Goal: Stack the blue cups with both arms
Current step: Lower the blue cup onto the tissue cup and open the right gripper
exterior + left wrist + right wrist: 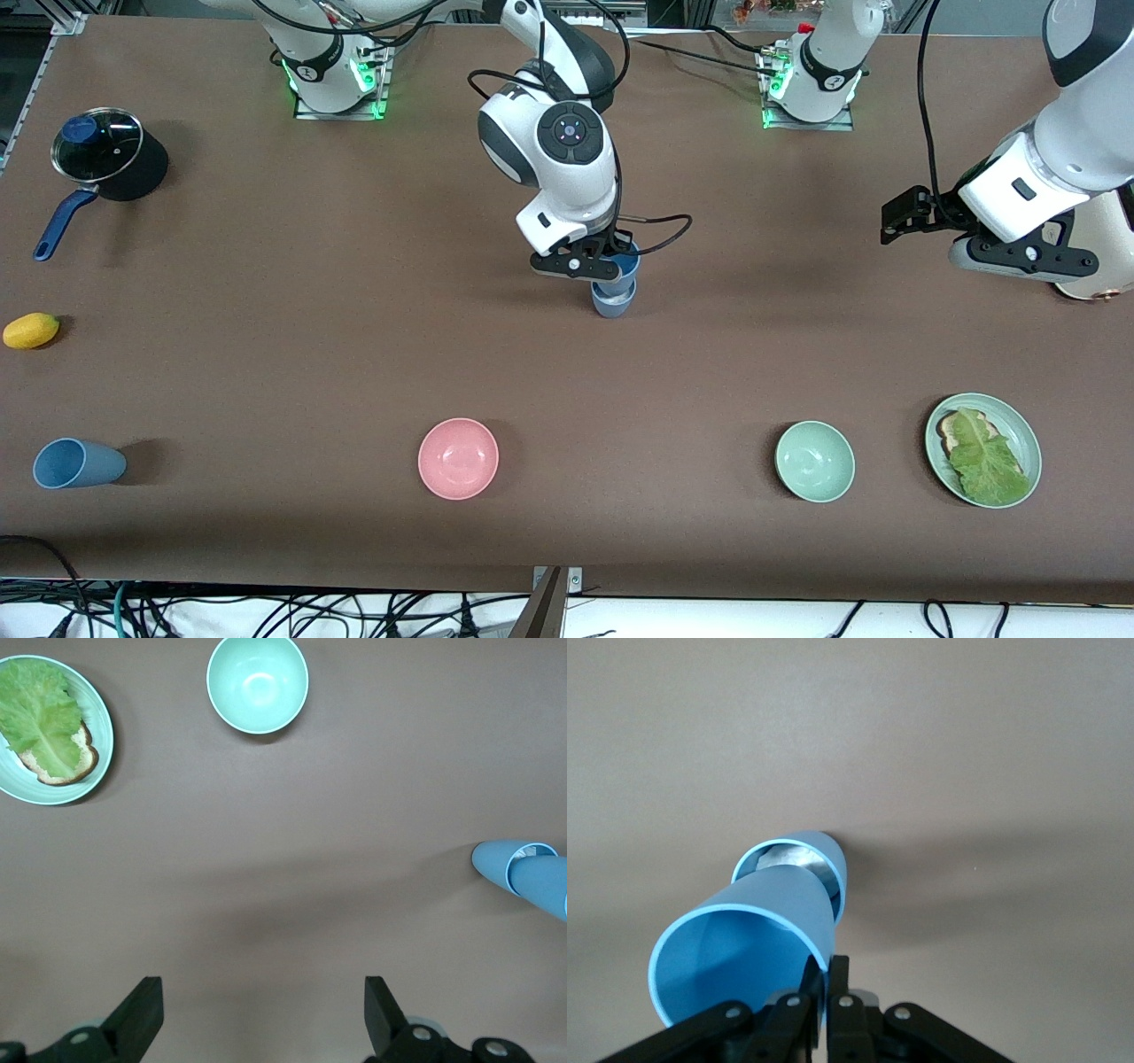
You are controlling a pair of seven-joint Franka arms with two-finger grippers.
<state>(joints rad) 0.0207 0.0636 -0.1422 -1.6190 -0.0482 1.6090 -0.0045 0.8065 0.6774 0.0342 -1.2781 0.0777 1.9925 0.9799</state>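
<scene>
Right hand (826, 992) pinches blue cup (744, 948); no writing visible.

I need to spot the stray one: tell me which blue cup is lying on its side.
The blue cup near the front camera at the right arm's end of the table, level with the pink bowl. The other two stand nested mid-table.

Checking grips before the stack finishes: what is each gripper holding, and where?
The right gripper pinches the medium blue cup by its rim, over the paler cup. The left gripper holds nothing.
</scene>
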